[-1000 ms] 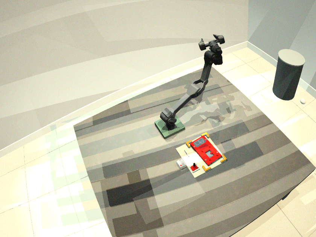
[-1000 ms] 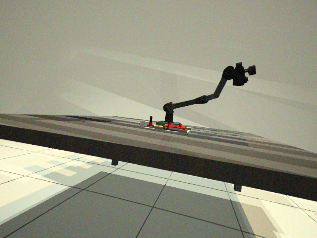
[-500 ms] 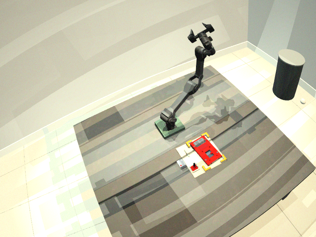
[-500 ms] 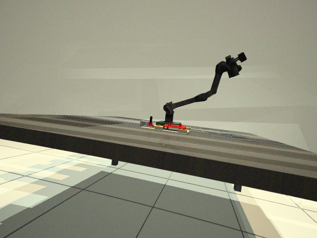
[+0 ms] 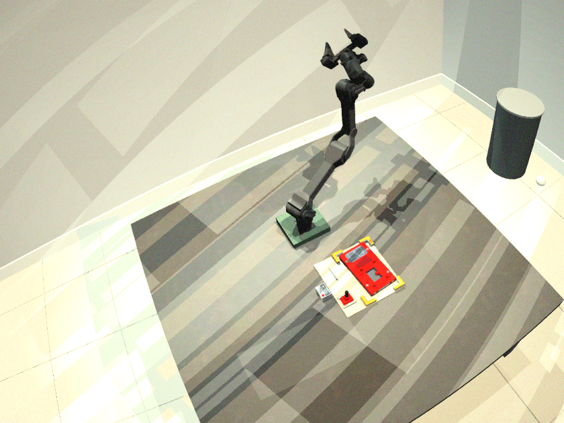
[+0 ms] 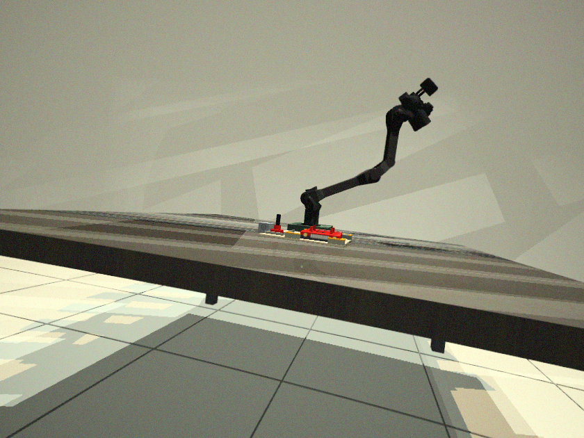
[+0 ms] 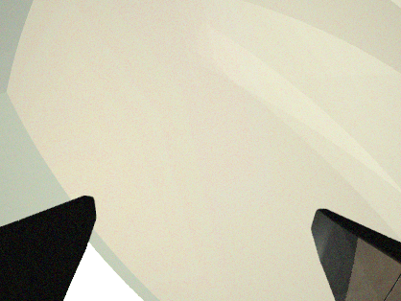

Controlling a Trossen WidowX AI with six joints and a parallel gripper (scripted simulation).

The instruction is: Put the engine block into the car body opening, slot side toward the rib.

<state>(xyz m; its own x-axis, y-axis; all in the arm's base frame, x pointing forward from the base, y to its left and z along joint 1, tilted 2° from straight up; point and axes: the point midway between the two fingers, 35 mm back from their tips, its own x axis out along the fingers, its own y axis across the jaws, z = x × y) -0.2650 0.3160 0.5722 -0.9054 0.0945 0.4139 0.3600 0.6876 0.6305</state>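
Observation:
The red car body [image 5: 360, 262] [image 6: 325, 233] lies flat on a cream board [image 5: 322, 268] between yellow corner pieces. Its opening [image 5: 373, 274] shows grey inside; no block stands in it. A small red block with an upright black post [image 5: 346, 298] [image 6: 277, 227] stands on the board beside the car body; it may be the engine block, but its slot is too small to make out. My gripper [image 5: 336, 37] [image 7: 207, 217] is open and empty, raised high and far from the board. The wrist view shows only the two fingers against wall and other background surfaces.
A small grey box with a red dot [image 5: 323, 292] [image 6: 263, 226] stands at the board's left edge. My arm rises from a green base plate [image 5: 291, 239] behind the board. A dark bin [image 5: 513, 141] and a white ball [image 5: 540, 180] are on the floor beyond the table [image 5: 254, 291].

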